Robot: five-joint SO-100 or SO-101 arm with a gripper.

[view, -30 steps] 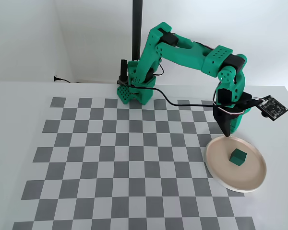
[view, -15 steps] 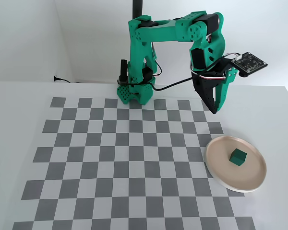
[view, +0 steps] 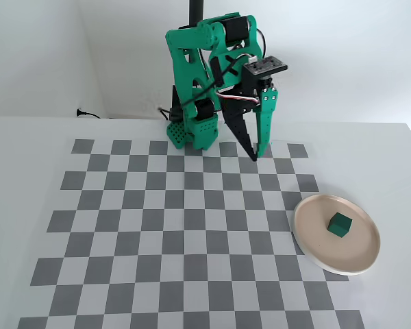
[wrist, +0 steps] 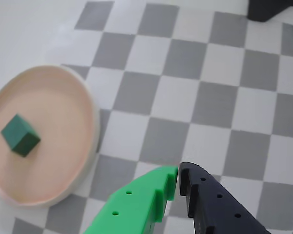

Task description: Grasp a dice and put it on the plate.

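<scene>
Wrist view shows the end effector (wrist: 178, 181) with its green and black fingers nearly touching at the tips and nothing between them, so it is closed and empty. Fixed view has the end effector (view: 258, 155) raised and folded back near the arm's base at the far edge of the worktop (view: 27, 151), well apart from the plate.

The dice (view: 340, 224) sits flat on the plate (view: 308, 257), roughly at the plate's middle, close to the worktop's right edge in the fixed view. In the wrist view the dice (wrist: 20, 135) rests on the pink inside of the plate (wrist: 90, 156), clear of the white rim. Judged from this, the placing is already done.

As for handling, the dice looks like a small rigid cube, probably light, with plain flat faces; it should not deform or break. Were it to be picked up, two opposite side faces offer the best hold, with the fingers coming straight down so the shallow rim does not catch them. Smooth faces might slip under an off-centre pinch.

Around it lies only the checkered mat (view: 157, 226), with a black post (view: 195, 27) behind the arm and a plug (view: 81, 112) at the far left. Nothing stands between arm and plate.
</scene>
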